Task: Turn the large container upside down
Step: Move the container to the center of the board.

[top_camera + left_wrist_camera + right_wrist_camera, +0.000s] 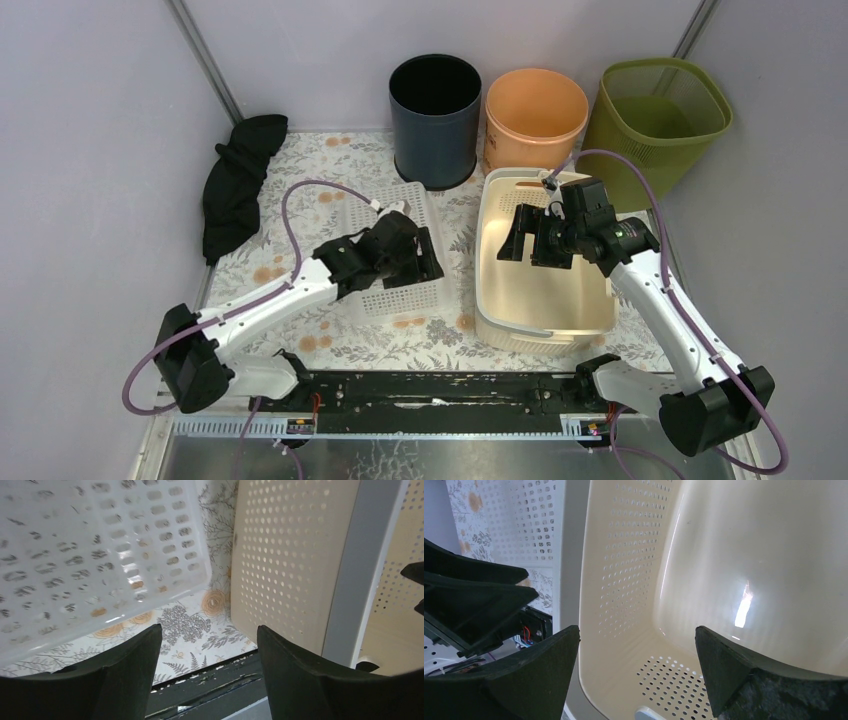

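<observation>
Basket (540, 295) sits on the table (330, 345) on the right side, close to the arms. Its open top faces up and its bottom is flat down, so it is not flipped yet. Its long side runs from near to far. The right gripper (532, 240) hangs over the inside, jaws wide apart, holding nothing. The left gripper (428, 258) is near the basket's left wall, over a white crate (400, 300), jaws apart and empty too. I think this is the reaching step. Next, the grippers need to pinch the rim, then lift and roll the basket over. Far back stand a dark bin (435, 120), an orange bin (535, 115) and a green bin (655, 115)
</observation>
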Motion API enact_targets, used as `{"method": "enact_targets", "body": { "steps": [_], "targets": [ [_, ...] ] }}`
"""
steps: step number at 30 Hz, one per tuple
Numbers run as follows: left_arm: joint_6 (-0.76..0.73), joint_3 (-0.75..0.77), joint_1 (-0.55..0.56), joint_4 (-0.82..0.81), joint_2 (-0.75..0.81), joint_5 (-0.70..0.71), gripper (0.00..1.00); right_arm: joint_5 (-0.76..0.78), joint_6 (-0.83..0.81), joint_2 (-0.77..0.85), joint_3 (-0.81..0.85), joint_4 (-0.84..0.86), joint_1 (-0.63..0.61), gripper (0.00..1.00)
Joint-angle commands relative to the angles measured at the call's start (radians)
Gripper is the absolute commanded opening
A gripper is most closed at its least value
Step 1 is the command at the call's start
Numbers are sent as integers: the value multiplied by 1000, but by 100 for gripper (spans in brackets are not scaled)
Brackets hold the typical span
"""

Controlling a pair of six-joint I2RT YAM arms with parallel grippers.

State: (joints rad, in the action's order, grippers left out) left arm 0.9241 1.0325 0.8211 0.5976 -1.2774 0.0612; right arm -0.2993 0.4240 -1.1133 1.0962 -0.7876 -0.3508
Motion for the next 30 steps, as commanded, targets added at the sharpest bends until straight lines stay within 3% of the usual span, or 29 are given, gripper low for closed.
{"method": "enact_targets", "body": {
  "steps": [1, 13, 19, 30],
  "targets": [
    [59, 16, 66, -78, -36, 66, 76, 2, -15, 20, 50, -2, -6, 93],
    [75, -49, 94, -134, -138, 114, 79, 7, -26, 8, 62, -9, -6, 93],
    [31, -95, -46, -207, -191, 41, 79, 11, -42, 4, 92, -30, -5, 94],
    [-71, -29, -275, -223, -294, -14, 79, 30, -59, 11, 102, -51, -5, 94]
  ]
}}
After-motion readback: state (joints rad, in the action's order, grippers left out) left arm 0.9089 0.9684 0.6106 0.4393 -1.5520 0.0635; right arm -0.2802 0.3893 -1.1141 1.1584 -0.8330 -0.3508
